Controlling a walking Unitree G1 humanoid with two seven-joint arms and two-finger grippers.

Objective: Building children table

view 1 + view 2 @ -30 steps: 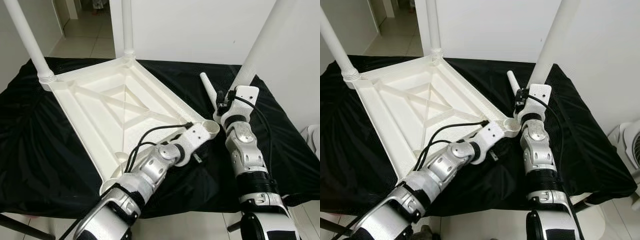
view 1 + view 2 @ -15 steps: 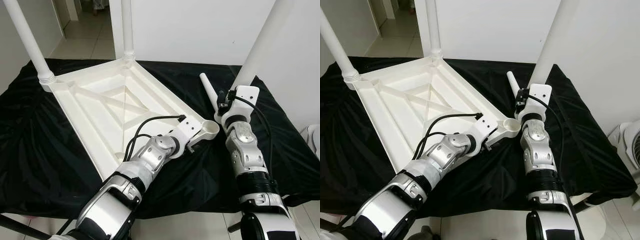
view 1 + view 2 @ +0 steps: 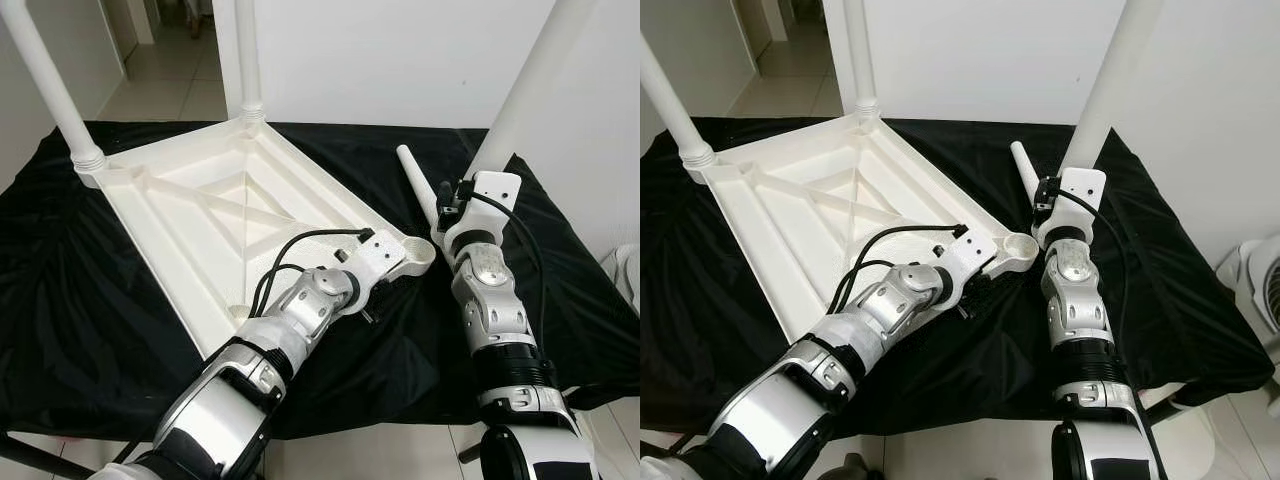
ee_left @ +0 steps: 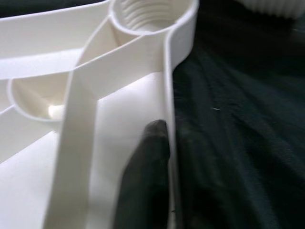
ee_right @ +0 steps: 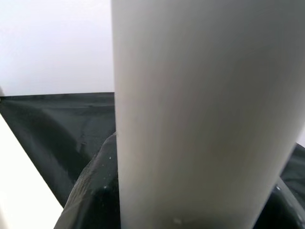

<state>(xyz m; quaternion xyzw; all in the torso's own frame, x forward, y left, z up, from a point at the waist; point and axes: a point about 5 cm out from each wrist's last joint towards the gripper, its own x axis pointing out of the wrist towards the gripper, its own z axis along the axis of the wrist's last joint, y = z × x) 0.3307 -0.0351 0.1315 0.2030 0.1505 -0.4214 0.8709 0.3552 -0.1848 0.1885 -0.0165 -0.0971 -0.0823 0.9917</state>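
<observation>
White plastic tabletop (image 3: 215,225) lies upside down on black cloth (image 3: 90,300), ribbed underside up. Two legs already screwed in: one at the 10 o'clock corner (image 3: 45,85), one at the 12 o'clock corner (image 3: 247,55). Empty threaded socket (image 3: 418,255) at the 3 o'clock corner, another socket at the near 6 o'clock corner partly behind the left arm. Left gripper (image 4: 164,143) sits on the tabletop's near-right rim just beside the empty socket; one black finger (image 4: 145,176) lies inside the rim wall, the other not visible, looks clamped on the edge but cannot tell for sure. Right gripper (image 3: 470,175) at 3 o'clock of the socket, closed around a long white leg (image 3: 525,85) held upright and tilted, foot end just beside the socket. A loose leg (image 3: 415,180) lies on the cloth between tabletop and right gripper. White wall (image 3: 400,50) behind.
</observation>
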